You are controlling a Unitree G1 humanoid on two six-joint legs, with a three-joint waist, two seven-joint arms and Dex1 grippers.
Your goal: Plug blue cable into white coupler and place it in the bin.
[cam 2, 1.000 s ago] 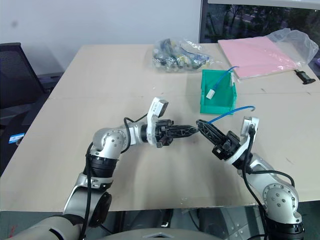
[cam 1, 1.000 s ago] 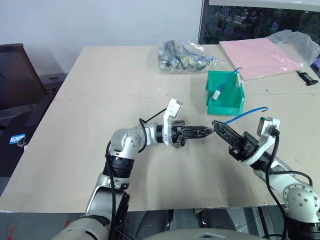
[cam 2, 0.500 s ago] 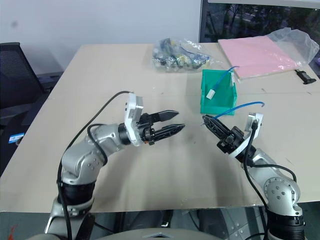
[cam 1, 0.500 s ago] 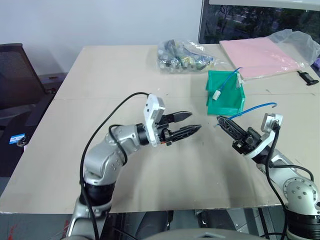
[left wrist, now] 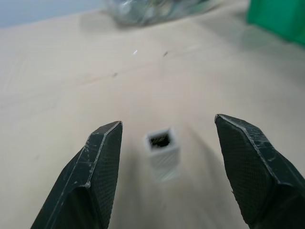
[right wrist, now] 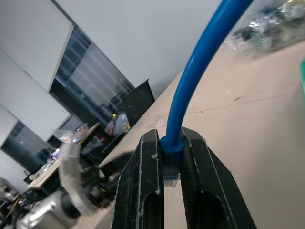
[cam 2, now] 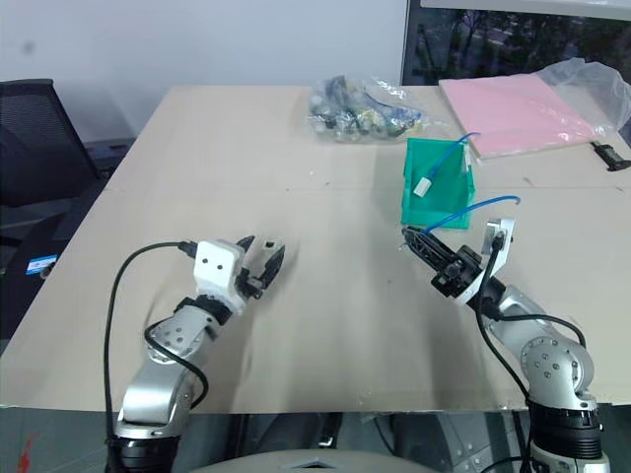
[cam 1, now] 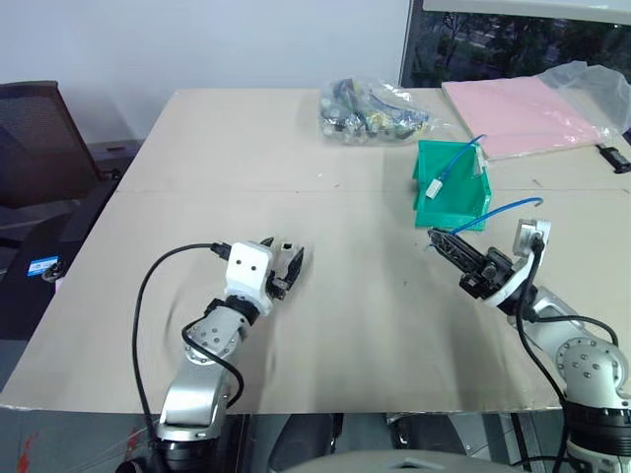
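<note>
Left eye view gives me the tan table (cam 1: 325,335) first, with the teal bin (cam 1: 451,187) standing upright on its far right part; a blue cord with a white connector already leans inside it. Behind it lie a clear bag of parts (cam 1: 373,108) and a pink sheet (cam 1: 523,113) near the far edge. My left arm lies low over the near left of the table, forearm reaching forward, and the left gripper (left wrist: 164,143) points level across the tabletop with its fingers spread wide, grasping nothing. My right arm is bent at the near right, its right gripper (right wrist: 171,157) angled slightly upward toward the middle, fingers clenched on the blue cable (right wrist: 200,67) just behind its clear plug; the cord arches back over the wrist. In the left wrist view the white coupler (left wrist: 162,151) sits on the table between the spread fingers, touching neither, dark socket facing the camera.
</note>
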